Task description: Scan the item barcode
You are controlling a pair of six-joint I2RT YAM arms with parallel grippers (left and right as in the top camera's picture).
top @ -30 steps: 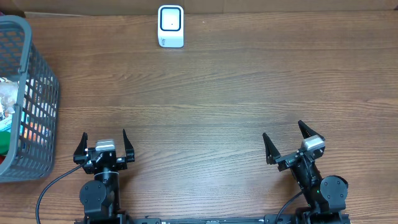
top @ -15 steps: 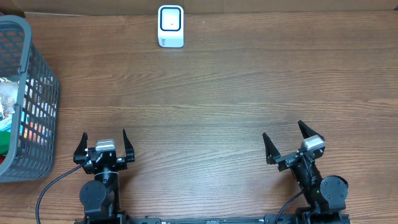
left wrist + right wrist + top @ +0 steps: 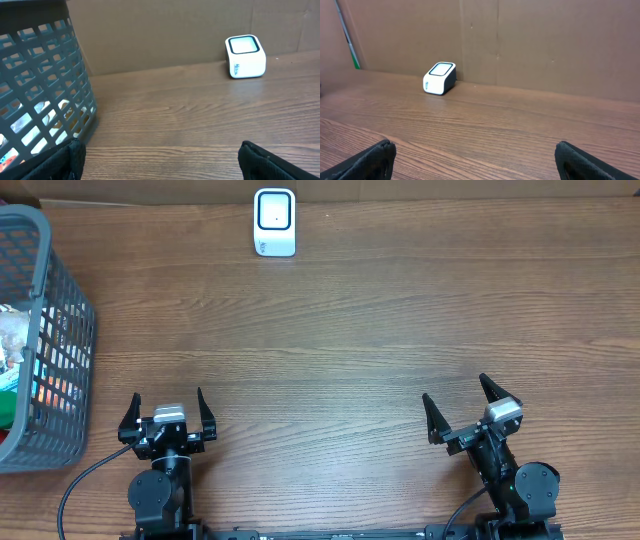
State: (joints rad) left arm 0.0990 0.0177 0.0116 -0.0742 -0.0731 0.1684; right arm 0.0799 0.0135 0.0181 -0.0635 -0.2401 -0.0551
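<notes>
At the near edge of the tabletop (image 3: 350, 330) sit the two arms, both low and pulled back. The left arm (image 3: 165, 442) has its jaws spread wide and holding nothing; in its wrist view the two dark fingertips (image 3: 62, 160) show only at the bottom corners, with bare wood between them. A black cable (image 3: 85, 475) loops out from its base toward the near left. The right arm (image 3: 500, 450), turned slightly toward the left, also has its jaws spread wide and empty, its fingertips (image 3: 370, 160) likewise set far apart at the bottom corners of its own wrist view.

Beyond both arms lies a broad stretch of brown wood grain. On the left edge, a little farther out than the left arm, stands a grey lattice basket (image 3: 40, 225), partly cut off by the frame. The items (image 3: 10, 335) to be scanned lie inside it, a jumble of pale, orange and green packaging seen through the openings; no barcode can be made out.

At the far edge, left of centre and well apart from the basket and from both arms, stands the scanner (image 3: 274, 222), a small white box with a dark-rimmed window on top. It stands just in front of a brown cardboard wall (image 3: 545, 40) that closes off the back.
</notes>
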